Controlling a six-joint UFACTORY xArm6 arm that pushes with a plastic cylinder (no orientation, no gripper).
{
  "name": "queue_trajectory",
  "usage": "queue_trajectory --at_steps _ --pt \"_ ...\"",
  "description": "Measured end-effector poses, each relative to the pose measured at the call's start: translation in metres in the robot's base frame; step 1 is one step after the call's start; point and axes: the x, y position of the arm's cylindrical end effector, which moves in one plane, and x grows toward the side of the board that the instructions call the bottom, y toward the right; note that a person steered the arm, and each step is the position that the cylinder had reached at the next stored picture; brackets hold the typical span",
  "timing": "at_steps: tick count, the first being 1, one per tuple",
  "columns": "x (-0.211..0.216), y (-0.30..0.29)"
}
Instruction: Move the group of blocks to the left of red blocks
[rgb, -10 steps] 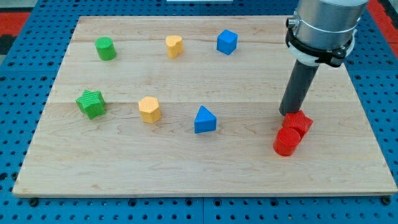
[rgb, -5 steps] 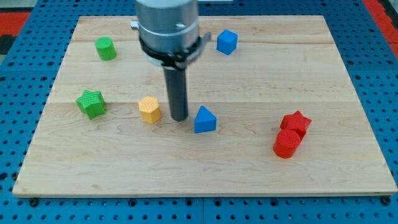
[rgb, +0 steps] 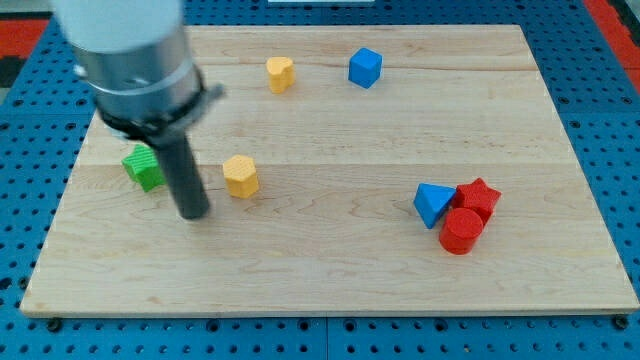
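Note:
My tip (rgb: 193, 213) rests on the board at the view's left, just left of and below the yellow hexagon block (rgb: 240, 175) and right of and below the green star block (rgb: 144, 167), touching neither. The red star block (rgb: 478, 196) and the red cylinder (rgb: 461, 230) sit together at the view's right. The blue triangle block (rgb: 432, 203) lies against their left side. A yellow block (rgb: 280, 73) and a blue cube (rgb: 365, 67) sit near the view's top. The arm hides the green cylinder.
The wooden board (rgb: 330, 280) lies on a blue pegboard table (rgb: 620, 130). The arm's grey body (rgb: 130, 60) covers the board's upper left corner.
The blue triangle has gone from the board's middle to the left side of the red blocks. My tip has gone from the red blocks to the middle, then to the left.

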Motion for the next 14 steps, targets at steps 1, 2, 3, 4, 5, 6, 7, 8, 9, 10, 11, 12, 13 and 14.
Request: queue_trajectory --at_steps 1,2,3,4,5,6,7,8,9,10,11,12,13,14 --pt "-0.037 0.05" --pt "-0.012 0.14" --pt "0.027 0.197" --pt "0.031 0.122" --pt "0.055 0.17" --pt "0.065 0.244" --pt "0.074 0.234" --pt "0.062 0.133" --pt "0.021 0.037" --pt "0.018 -0.077" --pt "-0.044 -0.092" --pt "-0.035 0.004" --pt "0.012 0.065" --pt "0.024 0.146"
